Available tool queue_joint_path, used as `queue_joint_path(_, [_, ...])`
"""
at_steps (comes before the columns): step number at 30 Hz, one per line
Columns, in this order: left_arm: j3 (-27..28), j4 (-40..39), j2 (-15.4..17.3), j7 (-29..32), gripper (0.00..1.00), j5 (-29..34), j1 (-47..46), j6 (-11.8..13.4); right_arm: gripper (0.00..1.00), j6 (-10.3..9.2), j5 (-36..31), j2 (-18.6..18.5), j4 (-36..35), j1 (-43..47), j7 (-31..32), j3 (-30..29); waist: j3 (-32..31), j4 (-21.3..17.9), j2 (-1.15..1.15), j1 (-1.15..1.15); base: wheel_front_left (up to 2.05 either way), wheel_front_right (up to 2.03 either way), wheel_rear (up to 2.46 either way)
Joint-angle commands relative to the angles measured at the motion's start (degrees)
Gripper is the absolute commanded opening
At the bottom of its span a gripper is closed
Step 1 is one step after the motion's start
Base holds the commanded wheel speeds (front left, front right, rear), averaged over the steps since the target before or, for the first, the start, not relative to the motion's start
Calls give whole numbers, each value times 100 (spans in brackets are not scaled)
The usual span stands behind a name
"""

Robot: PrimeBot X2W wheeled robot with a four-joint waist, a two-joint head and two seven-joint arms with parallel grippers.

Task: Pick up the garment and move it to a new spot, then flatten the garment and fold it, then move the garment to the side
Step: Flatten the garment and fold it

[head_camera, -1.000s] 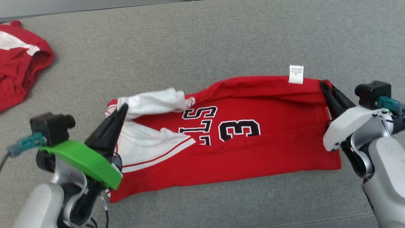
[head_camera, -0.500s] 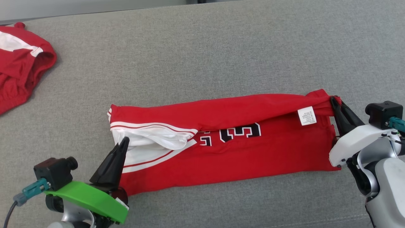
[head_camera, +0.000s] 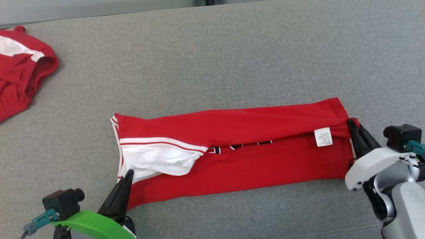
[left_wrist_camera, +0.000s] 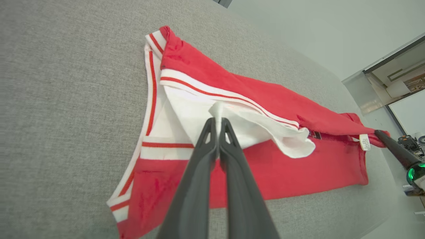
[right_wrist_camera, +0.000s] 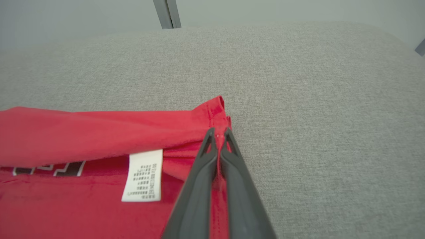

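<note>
I see my left gripper (head_camera: 128, 173), lower left, pinched tight on white fabric of the jersey (head_camera: 252, 166), and my right gripper (head_camera: 352, 122), middle right, clamped on its red corner.

Grey fabric surface (head_camera: 232, 49); pale wall (right_wrist_camera: 83, 20)
</note>
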Motion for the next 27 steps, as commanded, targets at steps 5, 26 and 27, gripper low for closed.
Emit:
queue_joint_path(5, [-61, 358, -54, -169, 82, 107, 143, -13, 100, -9, -92, 98, 204, 49, -165, -103, -38, -26, 0, 0, 0, 0, 0])
queue_joint_path(26, [107, 213, -349, -1262, 100, 1000, -256, 630, 100, -8, -228, 317, 181, 89, 8, -602, -334, 117, 0, 0, 0, 0, 0])
queue_joint_path(27, [73, 285, -387, -1294, 100, 1049, -326, 651, 100, -9, -207, 296, 260, 31, 167, -513, -350, 118, 0, 0, 0, 0, 0])
